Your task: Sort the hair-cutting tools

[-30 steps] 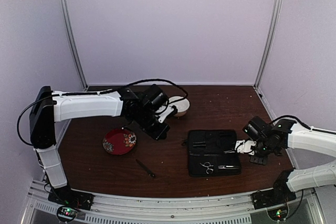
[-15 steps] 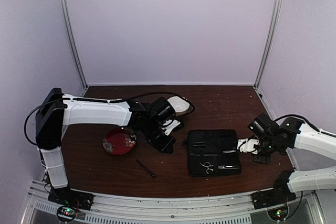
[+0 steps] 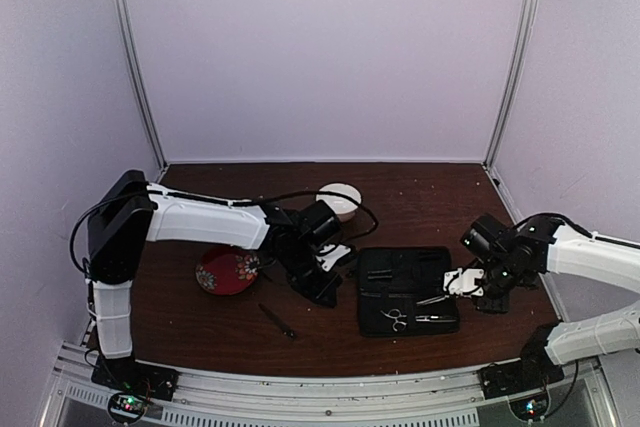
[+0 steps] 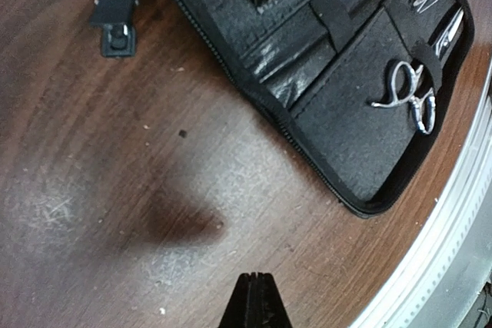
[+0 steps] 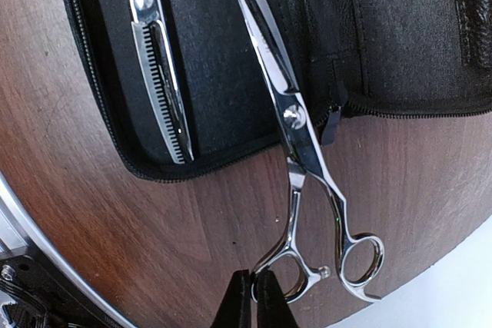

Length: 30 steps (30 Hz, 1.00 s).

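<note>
Long scissors (image 5: 296,124), pinched at the ring handle by the clenched right gripper (image 5: 254,280), slant blades-first over the open black case (image 5: 400,36) and should slide straight under a free strap beside the strapped-in toothed thinning shears (image 5: 157,59); left gripper (image 4: 255,286) clenched, empty.

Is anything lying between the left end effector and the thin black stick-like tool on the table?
Nothing visible does. Only bare dark wooden table separates the closed left end effector from the thin black stick-like tool; the red patterned plate and the flat black case lie off to either side.
</note>
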Each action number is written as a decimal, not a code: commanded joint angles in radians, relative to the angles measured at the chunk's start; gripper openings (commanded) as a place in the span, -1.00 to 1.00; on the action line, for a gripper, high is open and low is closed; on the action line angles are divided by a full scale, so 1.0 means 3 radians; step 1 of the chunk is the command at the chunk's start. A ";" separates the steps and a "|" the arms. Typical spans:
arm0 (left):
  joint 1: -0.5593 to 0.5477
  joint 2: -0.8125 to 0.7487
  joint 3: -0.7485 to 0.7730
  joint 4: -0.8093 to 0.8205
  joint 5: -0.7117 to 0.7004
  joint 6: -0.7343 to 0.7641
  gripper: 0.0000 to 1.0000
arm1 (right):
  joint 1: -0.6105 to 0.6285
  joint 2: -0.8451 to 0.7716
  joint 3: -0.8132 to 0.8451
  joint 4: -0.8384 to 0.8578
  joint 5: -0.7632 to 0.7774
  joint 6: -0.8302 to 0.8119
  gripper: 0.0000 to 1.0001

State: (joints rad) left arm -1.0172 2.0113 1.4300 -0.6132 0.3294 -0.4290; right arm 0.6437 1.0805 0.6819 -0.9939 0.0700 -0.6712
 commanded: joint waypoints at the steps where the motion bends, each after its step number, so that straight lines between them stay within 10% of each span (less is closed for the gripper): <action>1: -0.0020 0.0092 0.0071 0.0131 0.0131 -0.0032 -1.00 | 0.0027 0.0062 0.0096 0.0110 -0.0070 0.0010 -1.00; 30: -0.0020 0.0531 0.0481 0.0083 0.0579 -0.0043 -1.00 | 0.0336 0.0830 0.0103 0.0668 -0.0371 0.0270 -0.99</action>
State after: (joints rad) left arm -1.0176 2.1662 1.5311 -0.6003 0.4751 -0.4362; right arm 0.7284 1.2926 0.6853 -0.8242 0.0082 -0.6128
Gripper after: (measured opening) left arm 0.013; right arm 0.008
